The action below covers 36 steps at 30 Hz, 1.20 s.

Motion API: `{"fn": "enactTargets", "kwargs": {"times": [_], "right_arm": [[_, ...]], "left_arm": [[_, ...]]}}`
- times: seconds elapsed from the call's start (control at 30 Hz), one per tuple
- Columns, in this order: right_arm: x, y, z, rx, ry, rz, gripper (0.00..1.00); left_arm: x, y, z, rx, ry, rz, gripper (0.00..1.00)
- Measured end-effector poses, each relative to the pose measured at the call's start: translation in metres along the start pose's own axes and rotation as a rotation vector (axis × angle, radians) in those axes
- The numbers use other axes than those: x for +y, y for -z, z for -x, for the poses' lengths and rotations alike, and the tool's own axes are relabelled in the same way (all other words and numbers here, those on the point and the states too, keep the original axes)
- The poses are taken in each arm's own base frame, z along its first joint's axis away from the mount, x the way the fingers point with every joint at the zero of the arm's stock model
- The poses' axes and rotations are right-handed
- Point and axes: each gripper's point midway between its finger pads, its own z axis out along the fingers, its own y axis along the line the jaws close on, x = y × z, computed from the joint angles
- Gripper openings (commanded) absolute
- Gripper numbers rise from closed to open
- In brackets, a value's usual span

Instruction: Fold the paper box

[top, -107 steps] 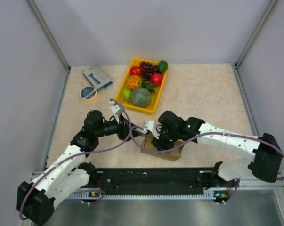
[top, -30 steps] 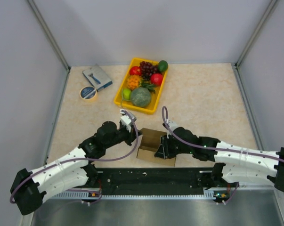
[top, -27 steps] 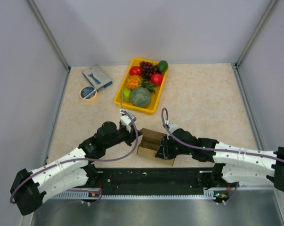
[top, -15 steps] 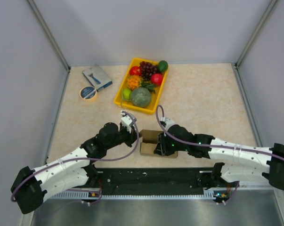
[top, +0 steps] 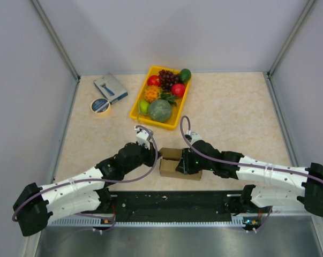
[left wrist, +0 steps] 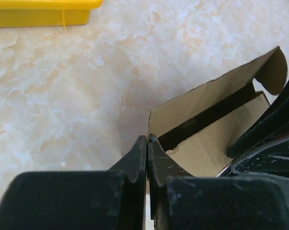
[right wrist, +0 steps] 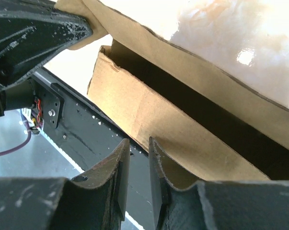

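Note:
The paper box (top: pixel 171 167) is a brown cardboard piece, partly folded up, lying near the table's front edge between my two grippers. My left gripper (top: pixel 158 156) is shut on the thin edge of its left wall; in the left wrist view that gripper (left wrist: pixel 148 139) pinches the cardboard (left wrist: pixel 206 139) right at its corner. My right gripper (top: pixel 180 165) is at the box's near right side. In the right wrist view its jaws (right wrist: pixel 139 141) stand a little apart just below the lower edge of a cardboard panel (right wrist: pixel 149 115), with only the dark rail showing through the gap.
A yellow fruit tray (top: pixel 135 105) stands behind the box, its rim also in the left wrist view (left wrist: pixel 39 14). A small blue-grey box (top: pixel 110 88) and a tape roll (top: pixel 100 106) lie at the back left. The black base rail (top: pixel 172 201) runs along the near edge.
My right gripper has turned a good way, almost in place, at the box's near side. The box has drawn into a narrower shape. The left gripper has come down and closed.

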Motion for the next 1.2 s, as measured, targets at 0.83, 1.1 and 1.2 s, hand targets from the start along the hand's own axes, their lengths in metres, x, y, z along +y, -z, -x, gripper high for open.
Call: {"fn": "enactTargets", "kwargs": {"times": [0.83,1.1,1.2], "right_arm": [[0.001,-0.002,0.001,0.001,-0.059,-0.006,0.22],[0.001,-0.002,0.001,0.003,-0.064,-0.003,0.22],[0.002,-0.002,0.001,0.004,-0.065,-0.003,0.22]], "left_arm": [[-0.011,0.003,-0.015,-0.173,0.080,0.336,0.00],[-0.012,0.005,-0.019,-0.233,0.101,0.332,0.00],[-0.012,0.005,-0.019,-0.246,0.104,0.330,0.00]]}}
